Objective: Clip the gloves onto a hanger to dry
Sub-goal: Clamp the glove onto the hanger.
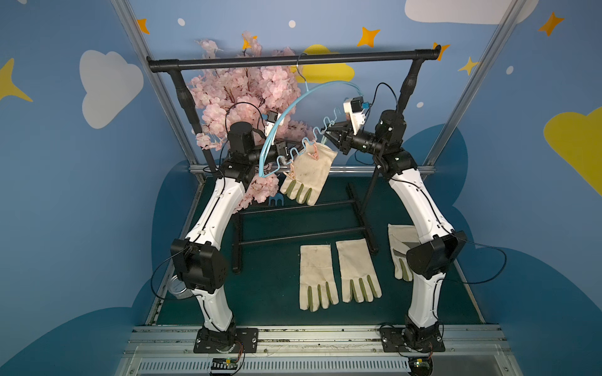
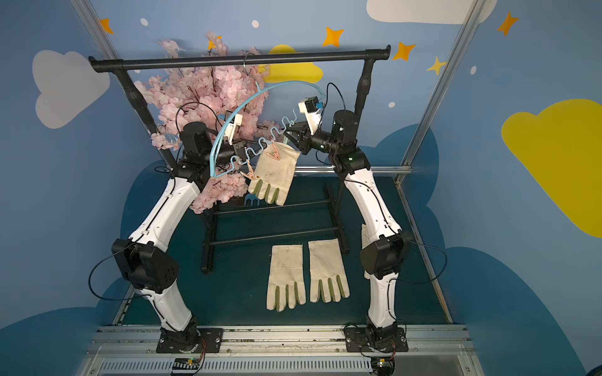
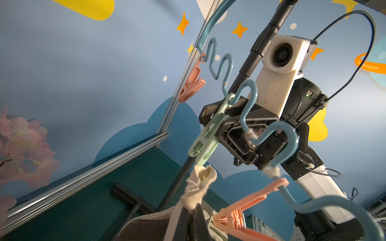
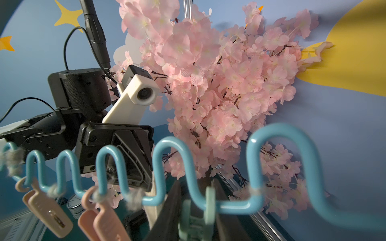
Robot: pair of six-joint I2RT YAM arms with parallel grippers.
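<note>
Four canvas gloves (image 1: 317, 276), one wavy blue hanger (image 4: 173, 140); left claw (image 3: 190, 209) pinches the hanging glove (image 1: 309, 169), right claw (image 4: 195, 210) squeezes one green peg (image 3: 205, 135).

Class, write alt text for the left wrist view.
The left gripper pinches the cuff of a cream canvas glove near a pale-green plastic peg, which the right gripper grasps on the light-blue wavy hanger bar.
</note>
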